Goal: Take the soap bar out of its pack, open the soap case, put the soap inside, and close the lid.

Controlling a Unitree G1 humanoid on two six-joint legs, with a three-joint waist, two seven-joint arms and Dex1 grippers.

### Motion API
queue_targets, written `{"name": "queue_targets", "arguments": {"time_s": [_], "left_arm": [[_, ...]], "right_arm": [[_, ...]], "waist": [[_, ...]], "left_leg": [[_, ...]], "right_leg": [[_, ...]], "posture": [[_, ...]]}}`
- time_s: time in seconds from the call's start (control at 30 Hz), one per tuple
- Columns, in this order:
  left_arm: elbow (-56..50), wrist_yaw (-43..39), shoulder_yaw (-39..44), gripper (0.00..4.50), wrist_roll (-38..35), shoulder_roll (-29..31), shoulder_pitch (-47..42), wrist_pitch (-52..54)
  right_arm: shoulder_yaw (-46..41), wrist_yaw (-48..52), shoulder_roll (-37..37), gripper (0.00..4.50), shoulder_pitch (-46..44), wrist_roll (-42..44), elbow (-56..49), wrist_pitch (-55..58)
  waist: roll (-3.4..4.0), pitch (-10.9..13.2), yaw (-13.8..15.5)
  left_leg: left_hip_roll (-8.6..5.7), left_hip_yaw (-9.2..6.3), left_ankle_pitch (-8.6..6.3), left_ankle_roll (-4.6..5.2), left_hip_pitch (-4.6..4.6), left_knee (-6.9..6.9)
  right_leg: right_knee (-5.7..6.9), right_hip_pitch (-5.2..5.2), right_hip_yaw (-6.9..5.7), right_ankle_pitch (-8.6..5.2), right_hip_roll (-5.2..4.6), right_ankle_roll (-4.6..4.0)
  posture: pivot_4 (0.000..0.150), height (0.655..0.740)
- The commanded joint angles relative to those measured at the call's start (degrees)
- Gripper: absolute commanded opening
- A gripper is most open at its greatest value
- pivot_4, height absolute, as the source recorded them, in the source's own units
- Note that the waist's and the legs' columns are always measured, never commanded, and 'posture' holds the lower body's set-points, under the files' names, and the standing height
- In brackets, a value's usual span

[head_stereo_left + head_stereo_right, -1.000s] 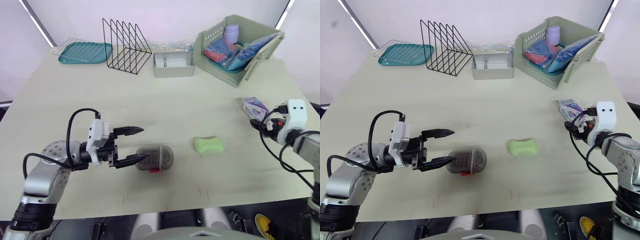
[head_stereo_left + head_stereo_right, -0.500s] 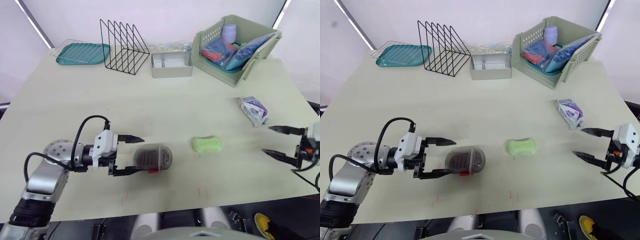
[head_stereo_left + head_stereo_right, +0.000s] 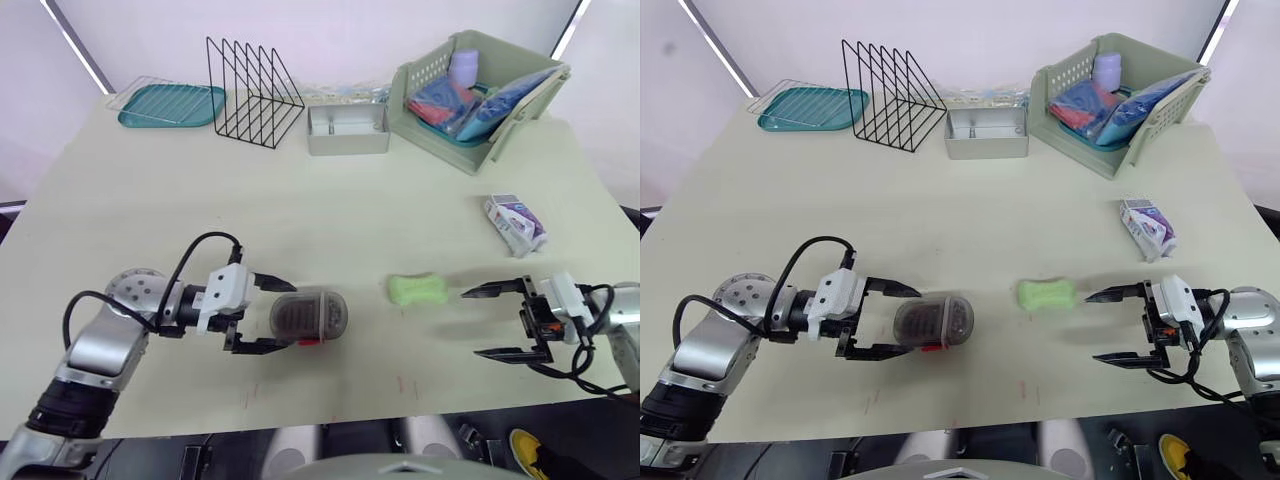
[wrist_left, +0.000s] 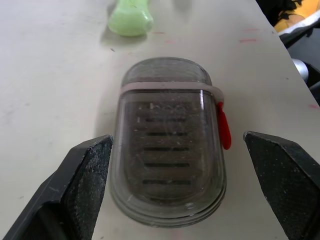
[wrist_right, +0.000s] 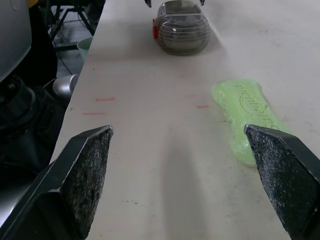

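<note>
step: judging by the layout, pin the case [image 4: 170, 165] so it can be opened; soap [image 3: 419, 289] is already out of the pack [image 3: 515, 222]
case: lid shut, lying flat on the table [image 3: 350, 220], red latch [image 4: 223, 127] on its side toward the robot
soap: bare on the table, right of the case, clear gap between them
pack: far right of the case, well past the soap
left gripper [image 3: 289, 314]: spread wide, one finger on each long side of the case's left end, neither touching as far as I can see
right gripper [image 3: 470, 324]: spread wide, empty, right of the case beyond the soap, pointing back at it, soap off-centre toward its far finger
grip: I'd close the left fingers low on the base shell, not the lid, otherwise the lid gets clamped shut
latch: keep the near finger off the red tab; it needs free access
alignment: centre the case between the fingers first, or a one-sided touch will likely skid it
risk: smooth rounded shell, probably slips under a hard squeeze; go gentle
right arm: shift so the soap sits mid-gap before closing
</note>
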Motion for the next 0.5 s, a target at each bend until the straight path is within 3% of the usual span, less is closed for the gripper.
{"name": "queue_targets", "arguments": {"time_s": [0.03,0.5], "left_arm": [[-1.28,0.43,-0.69,4.50,1.79,0.68,-0.80,-1.24],[3.41,3.33,-4.24,4.50,7.16,-1.05,-3.34,-4.71]], "right_arm": [[0.29,0.30,0.36,4.41,-0.24,0.70,2.06,-2.85],[-0.32,0.11,1.26,4.41,0.08,-1.30,4.34,-4.80]], "waist": [[0.00,0.00,-0.01],[0.00,0.00,-0.08]], "left_leg": [[0.00,0.00,0.00,0.00,0.01,0.00],[-0.06,0.00,0.00,0.00,0.03,0.00]], "right_leg": [[0.00,0.00,0.00,0.00,0.01,0.00],[0.02,0.01,0.00,0.00,0.01,0.00]], "posture": [[0.150,0.7400],[0.150,0.7400]]}}
